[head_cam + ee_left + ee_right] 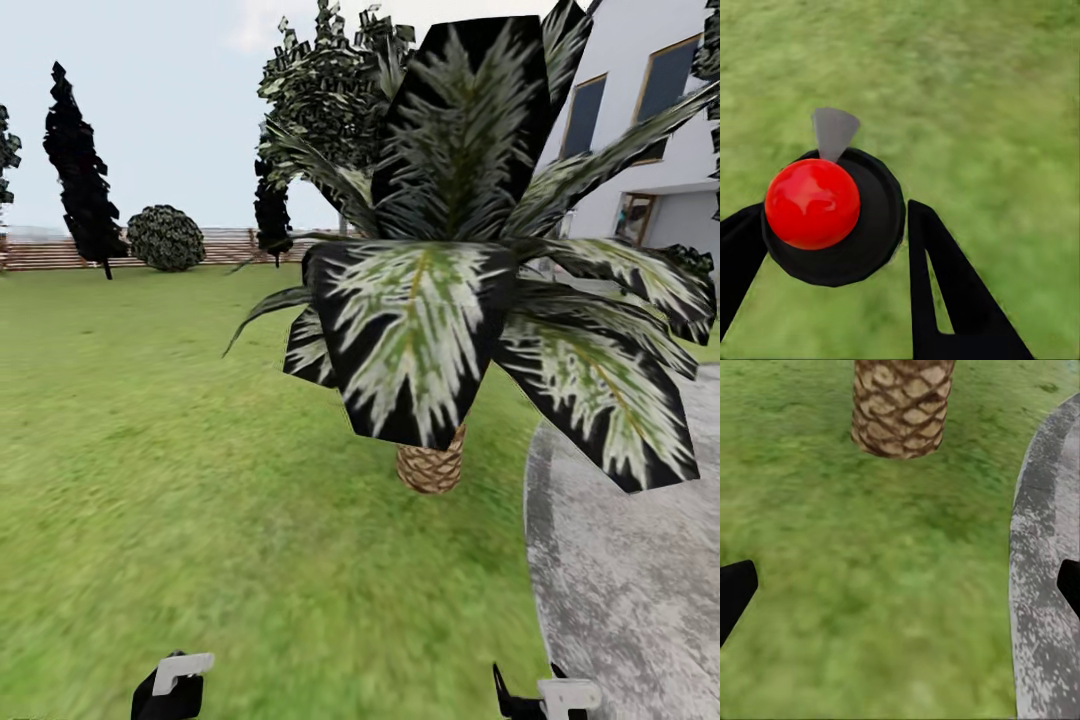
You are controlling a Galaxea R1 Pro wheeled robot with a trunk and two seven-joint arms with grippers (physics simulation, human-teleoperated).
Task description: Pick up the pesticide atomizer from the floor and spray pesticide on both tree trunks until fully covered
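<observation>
Red and glossy, the round cap of the atomizer (812,203) sits on a black disc-shaped body, with a small grey nozzle sticking out from its far edge. In the left wrist view it rests between the two black fingers of the left gripper (832,247), whose jaws are closed around it, held above the grass lawn (982,112). The right gripper (900,585) holds nothing: its jaws are spread wide, one fingertip over grass, the other over the grey paved path (1050,547). Just ahead of it stands the scaly brown trunk of a small palm (430,468), at the lawn's edge beside the path. A brown slat fence (50,255) and a round bush (165,238) line the far side of the lawn.
</observation>
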